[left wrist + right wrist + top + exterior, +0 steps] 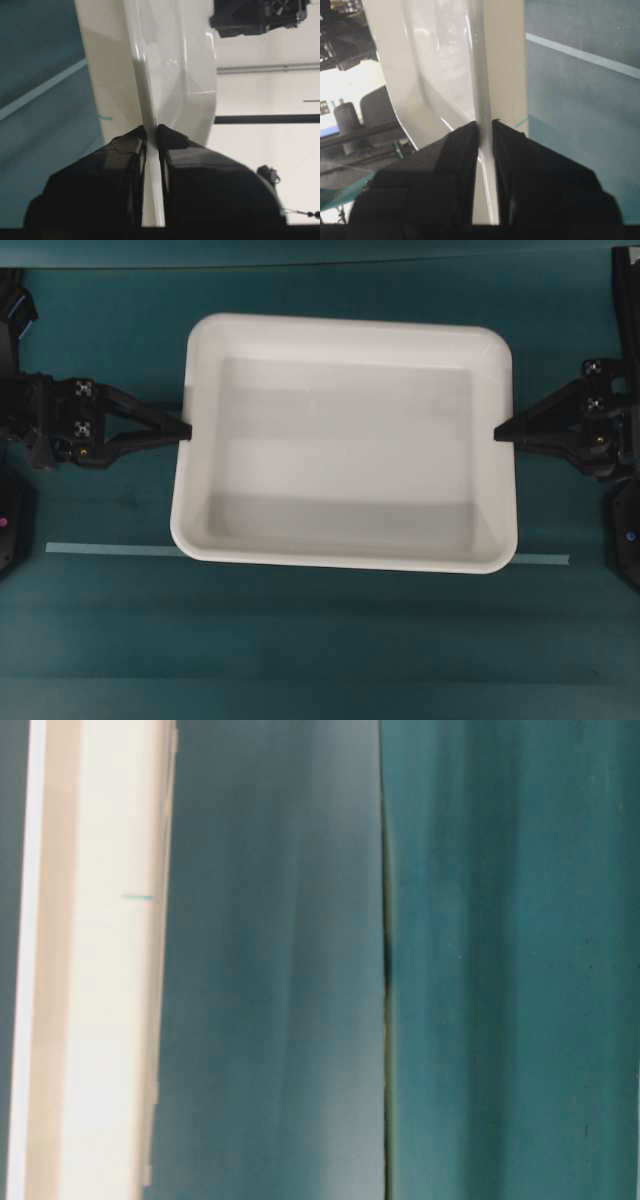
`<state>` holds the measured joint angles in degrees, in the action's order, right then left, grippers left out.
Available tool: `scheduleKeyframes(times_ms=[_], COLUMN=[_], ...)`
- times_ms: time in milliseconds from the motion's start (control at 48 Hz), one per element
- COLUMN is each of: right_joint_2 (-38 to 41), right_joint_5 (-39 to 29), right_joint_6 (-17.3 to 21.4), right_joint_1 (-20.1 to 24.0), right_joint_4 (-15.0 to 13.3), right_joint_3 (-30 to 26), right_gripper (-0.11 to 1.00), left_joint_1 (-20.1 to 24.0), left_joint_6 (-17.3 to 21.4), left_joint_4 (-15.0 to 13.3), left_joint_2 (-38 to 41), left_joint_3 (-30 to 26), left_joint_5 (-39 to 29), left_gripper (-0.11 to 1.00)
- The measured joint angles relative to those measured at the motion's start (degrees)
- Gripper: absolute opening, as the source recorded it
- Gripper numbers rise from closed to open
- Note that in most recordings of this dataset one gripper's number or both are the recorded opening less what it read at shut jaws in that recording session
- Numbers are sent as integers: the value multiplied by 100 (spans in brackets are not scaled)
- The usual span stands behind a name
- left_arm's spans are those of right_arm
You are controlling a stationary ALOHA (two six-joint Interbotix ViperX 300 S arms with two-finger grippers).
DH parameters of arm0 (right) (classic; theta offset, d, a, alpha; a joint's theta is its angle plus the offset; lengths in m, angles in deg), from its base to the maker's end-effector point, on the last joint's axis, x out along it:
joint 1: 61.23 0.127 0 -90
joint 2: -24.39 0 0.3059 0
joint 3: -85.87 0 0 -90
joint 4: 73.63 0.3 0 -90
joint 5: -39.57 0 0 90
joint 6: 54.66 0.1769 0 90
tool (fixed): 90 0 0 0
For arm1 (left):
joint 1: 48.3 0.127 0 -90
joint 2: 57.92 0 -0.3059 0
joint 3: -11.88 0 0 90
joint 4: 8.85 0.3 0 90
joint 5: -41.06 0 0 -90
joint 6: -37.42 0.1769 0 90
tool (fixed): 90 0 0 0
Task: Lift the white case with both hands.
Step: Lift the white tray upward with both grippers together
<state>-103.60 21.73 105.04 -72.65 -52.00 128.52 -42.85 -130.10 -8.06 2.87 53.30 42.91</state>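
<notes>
The white case point(345, 440), a large shallow tray with rounded corners, fills the middle of the overhead view. My left gripper point(186, 429) is shut on the rim of its left short side. On the opposite short side my right gripper point(497, 432) pinches the rim as well. In the left wrist view the rim point(145, 95) runs straight between the black fingers point(170, 137), with the left gripper point(152, 129) clamped on it. The right wrist view shows the same: the rim point(482, 75) is held in the right gripper point(484, 123). At table level the white case point(95, 960) shows as a blurred pale band at the left.
A teal cloth point(320, 660) covers the table. A thin pale tape line point(110, 549) runs across it under the case's near edge. Both arm bases stand at the far left point(15, 530) and far right point(625, 530) edges.
</notes>
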Motion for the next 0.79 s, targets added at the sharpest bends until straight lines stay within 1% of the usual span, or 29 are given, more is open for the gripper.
scheduleKeyframes(times_ms=[396,791], right_joint_2=[0,-18], right_joint_5=[-132,-185], right_joint_6=[0,-9], right_joint_1=[0,0], right_joint_4=[-70,-97], right_joint_3=[-448,-536], right_gripper=[12,12], left_joint_1=[9,18], left_joint_6=[9,0], left_joint_4=[9,9], left_joint_2=[-167,-211], left_joint_3=[-202,-369], left_joint_5=[-316,-413], left_gripper=[6,6])
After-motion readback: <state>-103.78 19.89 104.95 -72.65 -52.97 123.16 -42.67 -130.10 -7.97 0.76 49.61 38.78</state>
